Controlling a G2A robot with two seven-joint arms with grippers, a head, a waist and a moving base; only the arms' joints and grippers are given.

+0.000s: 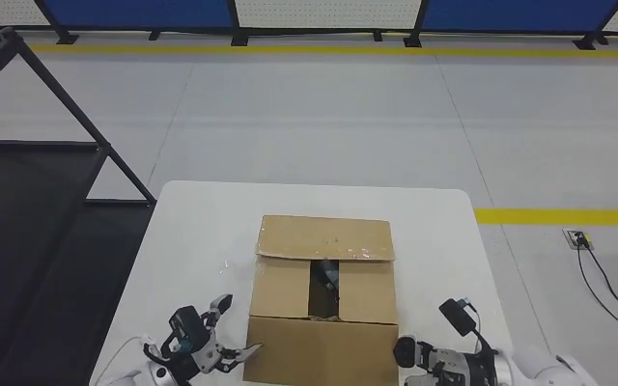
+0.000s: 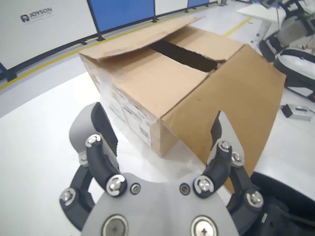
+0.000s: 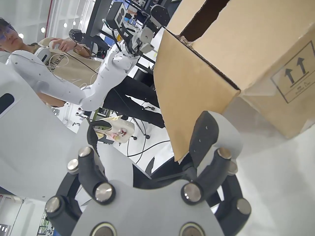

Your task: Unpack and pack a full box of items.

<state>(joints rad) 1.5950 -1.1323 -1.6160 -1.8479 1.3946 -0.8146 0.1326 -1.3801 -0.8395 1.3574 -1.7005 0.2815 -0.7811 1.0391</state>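
A brown cardboard box stands in the middle of the white table. Its far flap is raised and its near flap folds out toward me. Between the two inner flaps a narrow gap shows something dark inside. My left gripper is open at the box's near left corner, one finger against the near flap's edge. On the other side, my right gripper is open at the near right corner, the flap's lower corner hanging between its fingers.
A black metal rack stands off the table's left side. Bare tabletop lies left, right and behind the box. A small grey device lies beyond the flap in the left wrist view.
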